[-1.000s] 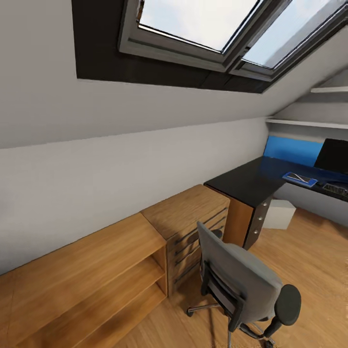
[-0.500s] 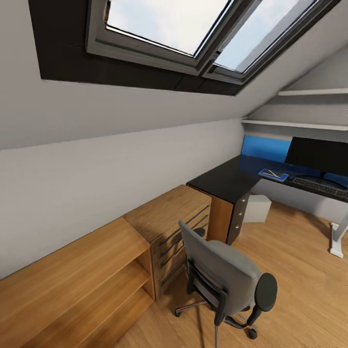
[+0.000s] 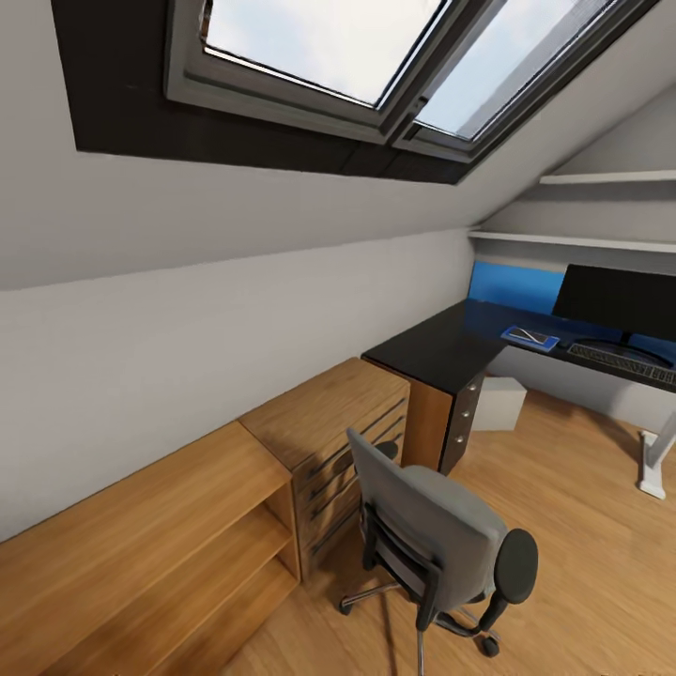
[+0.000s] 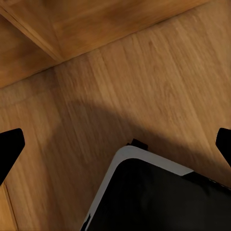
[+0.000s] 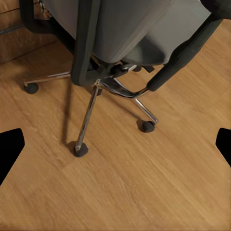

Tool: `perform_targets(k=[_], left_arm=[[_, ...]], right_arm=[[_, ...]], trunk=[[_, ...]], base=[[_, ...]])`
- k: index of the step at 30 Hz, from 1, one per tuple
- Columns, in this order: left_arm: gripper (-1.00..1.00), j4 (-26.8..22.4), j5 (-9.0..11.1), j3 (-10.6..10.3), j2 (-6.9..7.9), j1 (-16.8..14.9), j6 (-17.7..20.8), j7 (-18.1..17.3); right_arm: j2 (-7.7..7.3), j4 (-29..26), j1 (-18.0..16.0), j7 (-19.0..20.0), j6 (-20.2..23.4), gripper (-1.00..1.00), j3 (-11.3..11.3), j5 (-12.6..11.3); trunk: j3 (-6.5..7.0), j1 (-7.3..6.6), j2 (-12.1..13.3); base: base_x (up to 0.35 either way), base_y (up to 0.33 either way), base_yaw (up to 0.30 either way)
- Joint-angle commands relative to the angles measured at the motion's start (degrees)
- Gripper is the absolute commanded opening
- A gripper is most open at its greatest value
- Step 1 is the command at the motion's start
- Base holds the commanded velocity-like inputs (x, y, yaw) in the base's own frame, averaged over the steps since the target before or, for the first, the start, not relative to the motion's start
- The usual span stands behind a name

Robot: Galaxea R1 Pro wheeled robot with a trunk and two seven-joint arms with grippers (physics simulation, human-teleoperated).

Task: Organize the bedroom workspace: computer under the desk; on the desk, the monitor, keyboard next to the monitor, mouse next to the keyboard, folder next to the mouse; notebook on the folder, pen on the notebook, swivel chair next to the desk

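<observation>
Attic bedroom seen from the robot's head camera, with the swivel chair (image 3: 441, 545) taken as landmark. The chair stands on the wooden floor (image 3: 582, 526), its grey back toward the camera, just beside a wooden drawer unit (image 3: 338, 422) and well apart from the dark bench (image 3: 451, 347) beyond it. On the bench, farther from the chair, lie a blue flat item (image 3: 530, 337), the monitor (image 3: 620, 302) and, in front of the monitor, the keyboard (image 3: 624, 358). A pale box (image 3: 499, 404) sits on the floor under the bench; whether it is the computer cannot be told. The chair's seat is partly hidden by its backrest, so the folder cannot be confirmed.

The right wrist camera looks down on the chair's chrome base and castors (image 5: 81, 150). Both the left claw (image 4: 115, 144) and the right claw (image 5: 115, 144) have their tips spread wide at the frame edges and hold nothing.

The step in hand is judged to be the approach to the chair. Done well, the base would stop short of the castors and come round to the seat side, so the folder is seen before any reach.

No brand, label or legible writing appears.
</observation>
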Motion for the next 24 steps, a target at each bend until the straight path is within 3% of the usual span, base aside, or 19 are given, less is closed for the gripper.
perform_targets(k=[1, 12, 24], left_arm=[[1.0, -0.13, 0.3, -0.49, 0.06, -0.05, -0.15, 0.44], [1.0, -0.13, 0.36, -0.46, 0.06, -0.05, -0.15, 0.43], [1.0, -0.13, 0.39, -0.44, 0.06, -0.05, -0.15, 0.44]], right_arm=[[0.03, 0.12, -0.07, -0.09, -0.15, 1.0, 0.49, -0.17], [-0.23, 0.12, -0.07, 2.81, -0.14, 1.0, 0.33, -0.21], [-0.24, 0.12, -0.07, 2.95, -0.14, 1.0, 0.32, -0.21]], trunk=[[-0.21, 0.04, -0.14], [-0.88, 0.04, -0.14], [-1.02, 0.04, -0.14]], base=[[0.0, 0.032, -0.014], [-0.123, 0.192, -0.172], [-0.015, 0.022, -0.281]])
